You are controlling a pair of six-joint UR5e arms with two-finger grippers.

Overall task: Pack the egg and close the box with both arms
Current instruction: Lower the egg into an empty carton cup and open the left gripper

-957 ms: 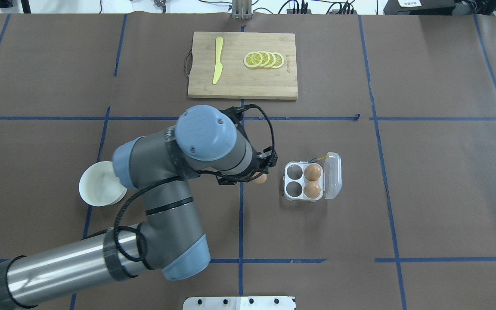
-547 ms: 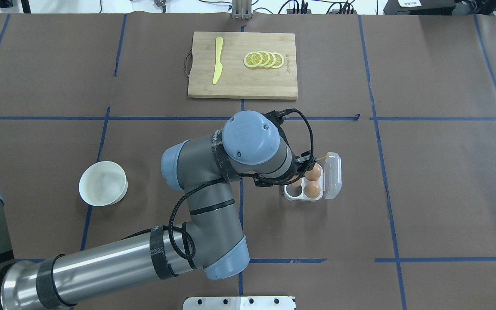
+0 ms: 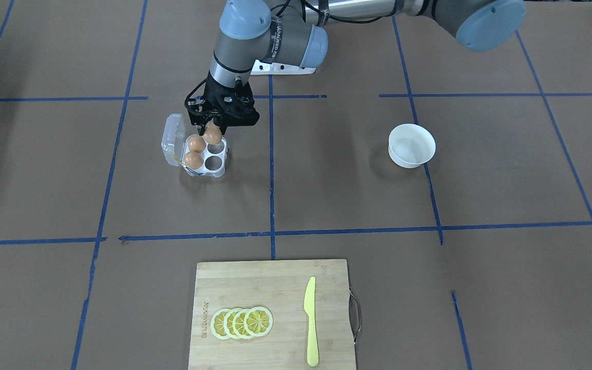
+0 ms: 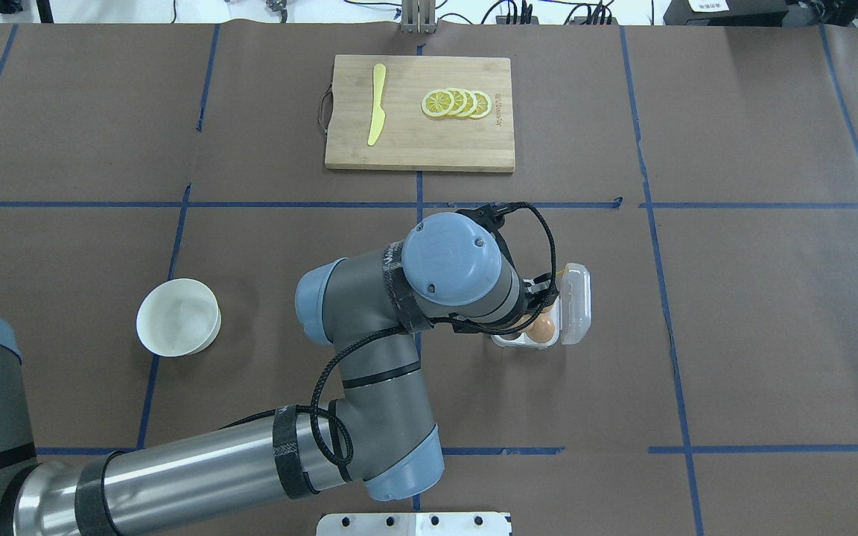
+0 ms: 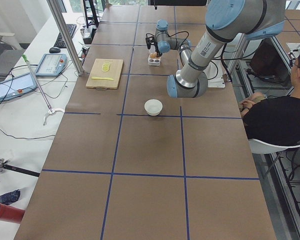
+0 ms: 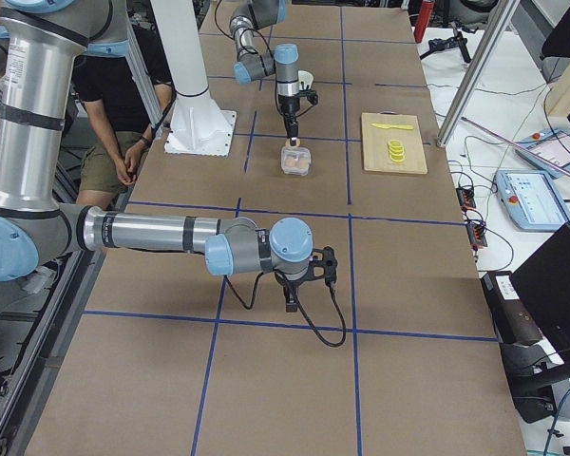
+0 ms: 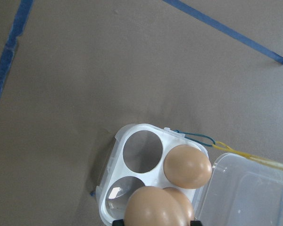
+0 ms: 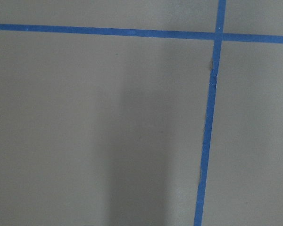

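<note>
Two arms, one busy. The left arm sprawls across the overhead view. Its wrist covers the gripper and most of the box, leaving only the open lid and one of the packed eggs showing.

The front-facing view fills that gap. The left gripper points down at a slant, fingers clamped on the egg. The egg hangs over the box's robot-side half, just beside the two packed eggs. Cannot tell whether it touches the tray.

In the left wrist view the held egg is cut off by the bottom edge and overlaps one packed egg. Two empty cells are plainly open there.

The right arm shows clearly only in the right side view, well apart from the box. The right gripper is open there.

The right wrist view gives only brown paper and blue tape.
</note>
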